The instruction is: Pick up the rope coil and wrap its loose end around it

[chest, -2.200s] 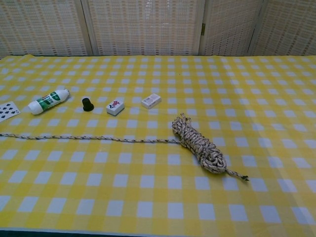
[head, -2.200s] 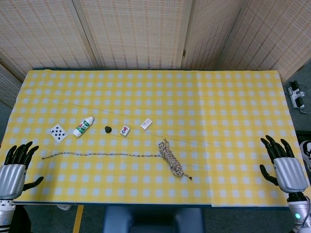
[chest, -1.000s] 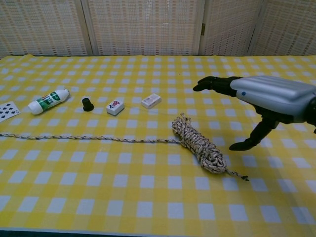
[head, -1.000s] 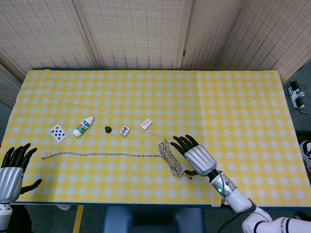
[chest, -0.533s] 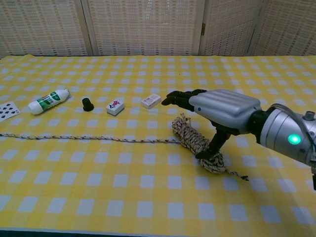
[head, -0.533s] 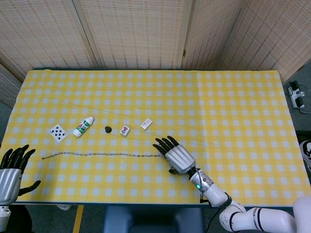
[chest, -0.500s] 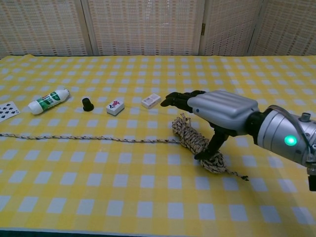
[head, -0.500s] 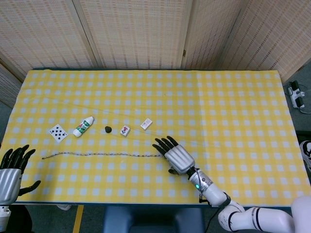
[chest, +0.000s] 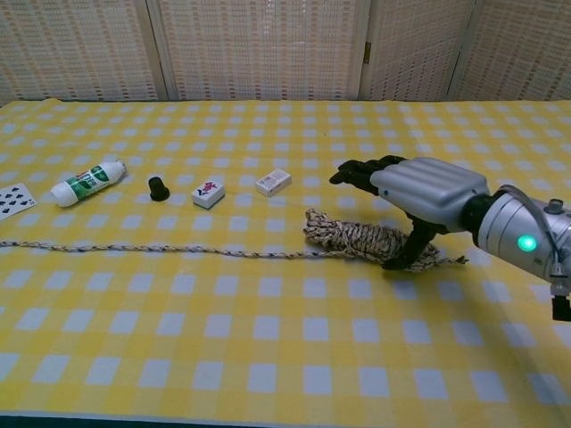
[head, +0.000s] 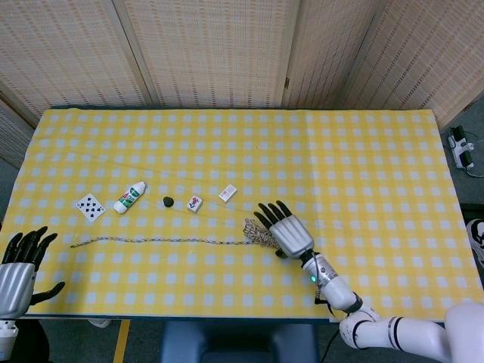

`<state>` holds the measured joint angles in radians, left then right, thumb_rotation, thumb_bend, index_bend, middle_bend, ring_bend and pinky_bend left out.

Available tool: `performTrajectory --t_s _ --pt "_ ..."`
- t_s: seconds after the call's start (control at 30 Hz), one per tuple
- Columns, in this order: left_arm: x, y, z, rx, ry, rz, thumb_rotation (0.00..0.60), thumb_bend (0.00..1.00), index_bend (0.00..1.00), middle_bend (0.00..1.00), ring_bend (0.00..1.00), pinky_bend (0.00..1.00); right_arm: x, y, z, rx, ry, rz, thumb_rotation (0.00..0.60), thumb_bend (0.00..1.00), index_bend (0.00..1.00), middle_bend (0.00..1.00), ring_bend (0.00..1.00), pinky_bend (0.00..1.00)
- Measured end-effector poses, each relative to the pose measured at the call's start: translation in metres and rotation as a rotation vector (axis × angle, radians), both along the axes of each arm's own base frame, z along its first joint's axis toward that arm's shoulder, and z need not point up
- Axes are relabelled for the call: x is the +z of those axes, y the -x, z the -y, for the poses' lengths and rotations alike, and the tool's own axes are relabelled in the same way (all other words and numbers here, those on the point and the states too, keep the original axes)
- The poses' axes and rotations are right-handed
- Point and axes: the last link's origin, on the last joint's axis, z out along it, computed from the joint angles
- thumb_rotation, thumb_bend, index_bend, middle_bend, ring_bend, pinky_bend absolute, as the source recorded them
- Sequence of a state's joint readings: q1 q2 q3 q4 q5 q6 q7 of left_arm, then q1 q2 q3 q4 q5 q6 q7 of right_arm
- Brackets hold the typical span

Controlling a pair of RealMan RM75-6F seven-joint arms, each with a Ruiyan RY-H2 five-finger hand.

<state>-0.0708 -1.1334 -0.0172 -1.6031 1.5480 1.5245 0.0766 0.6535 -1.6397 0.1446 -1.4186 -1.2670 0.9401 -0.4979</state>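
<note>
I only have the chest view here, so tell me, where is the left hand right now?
Observer: The left hand is by the near left corner of the table, fingers spread, holding nothing.
Operator: The rope runs off my left edge. Where does it stop?
Observer: The loose end stops on the cloth, a little nearer the robot than the playing card and apart from the left hand.
Operator: How much of the coil does the right hand cover from above?
Observer: In the head view the right hand hides the right part of the coil; only its left end shows.
</note>
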Motion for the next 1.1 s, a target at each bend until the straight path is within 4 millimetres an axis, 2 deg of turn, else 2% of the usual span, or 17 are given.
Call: performTrajectory --t_s 0.2,0.4,0.5,0.7,0.9,1.1 --pt "-0.001 0.001 -0.001 0.003 0.002 0.0 0.6 0.15 0.16 0.1 0.1 0.0 0.016 0.017 0.016 -0.052 0.049 -0.02 0.6 0.19 0.0 0.0 0.04 0.0" --pt "-0.001 0.0 -0.001 0.003 0.002 -0.001 0.6 0.15 0.16 0.1 0.1 0.0 0.022 0.017 0.012 -0.066 0.02 0.024 0.6 0.18 0.01 0.1 0.14 0.0" --pt "-0.002 0.0 -0.002 0.003 0.004 0.004 0.6 0.15 0.16 0.1 0.1 0.0 0.021 0.017 0.01 -0.072 -0.002 0.046 0.6 0.19 0.09 0.15 0.2 0.02" --pt "-0.005 0.001 -0.002 0.008 0.013 0.006 0.6 0.15 0.16 0.1 0.1 0.0 0.012 0.015 0.013 -0.082 -0.034 0.063 0.6 0.19 0.28 0.26 0.29 0.14" --pt "-0.004 0.003 -0.002 0.012 0.012 0.007 0.6 0.15 0.16 0.1 0.1 0.0 0.004 0.009 0.016 -0.087 -0.051 0.078 0.6 0.26 0.35 0.31 0.35 0.23" --pt "-0.005 0.005 -0.001 0.018 0.014 0.008 0.6 0.15 0.16 0.1 0.1 0.0 0.004 0.012 0.02 -0.106 -0.047 0.079 0.6 0.27 0.38 0.33 0.36 0.26"
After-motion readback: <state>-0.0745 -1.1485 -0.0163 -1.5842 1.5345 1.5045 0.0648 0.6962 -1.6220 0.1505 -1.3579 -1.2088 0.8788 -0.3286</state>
